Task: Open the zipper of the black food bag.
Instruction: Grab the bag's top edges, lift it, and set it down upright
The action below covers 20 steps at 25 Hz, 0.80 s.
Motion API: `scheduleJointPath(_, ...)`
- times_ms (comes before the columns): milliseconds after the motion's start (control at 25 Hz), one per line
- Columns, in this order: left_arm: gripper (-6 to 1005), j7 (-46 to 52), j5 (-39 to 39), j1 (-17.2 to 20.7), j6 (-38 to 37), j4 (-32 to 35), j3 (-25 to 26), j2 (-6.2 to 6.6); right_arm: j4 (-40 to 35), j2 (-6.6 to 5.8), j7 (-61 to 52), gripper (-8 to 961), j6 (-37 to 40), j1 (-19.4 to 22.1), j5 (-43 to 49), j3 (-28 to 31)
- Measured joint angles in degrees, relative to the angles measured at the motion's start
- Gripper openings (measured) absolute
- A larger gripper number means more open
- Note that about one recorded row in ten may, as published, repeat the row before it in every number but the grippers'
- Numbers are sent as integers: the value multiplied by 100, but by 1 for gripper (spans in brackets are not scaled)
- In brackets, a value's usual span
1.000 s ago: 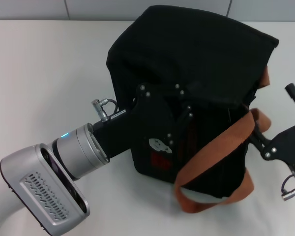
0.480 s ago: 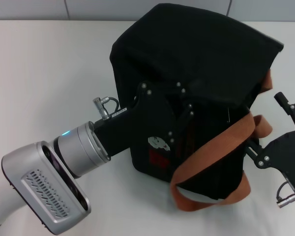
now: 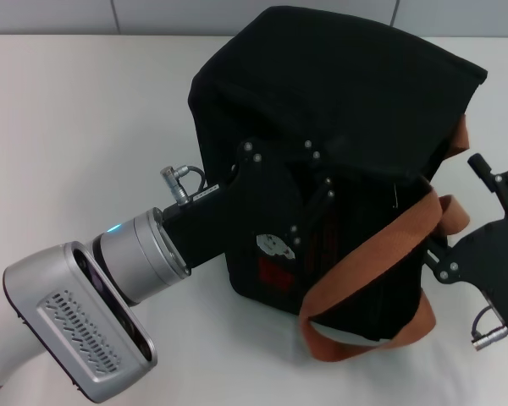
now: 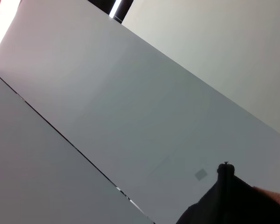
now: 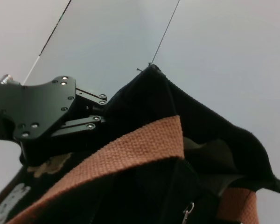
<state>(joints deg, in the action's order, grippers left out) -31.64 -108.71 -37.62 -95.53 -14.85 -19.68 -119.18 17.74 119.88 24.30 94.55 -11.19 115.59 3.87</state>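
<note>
Your desk (image 3: pixel 85 110) is white, and the black food bag (image 3: pixel 339 144) lies tipped on it near the far edge, toward the right side. It is a big, soft thing: the cloth sags and folds, so expect it to give and slide under a pull unless one arm braces it. The left claw (image 3: pixel 309 199) is pressed against the bag's near side, its linkage tight on the fabric beside a pale bear patch (image 3: pixel 275 247); it looks clamped on the cloth, though the tips are buried and you cannot be sure. The right claw (image 3: pixel 483 254) sits at the bag's right end by the orange strap (image 3: pixel 381 254), and it is open. The strap is limp webbing and will snag a finger if you sweep through it. The zipper (image 5: pixel 189 212) shows only in the right wrist view, a small silver tab under the strap; take hold there, pinching the tab.
</note>
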Motion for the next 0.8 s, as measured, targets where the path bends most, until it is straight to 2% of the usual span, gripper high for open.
scheduleJointPath(800, 85, 0, -3, 4, -6, -19, -1, 0, 274, 0, 218, 830, -134, -130, -19, 249)
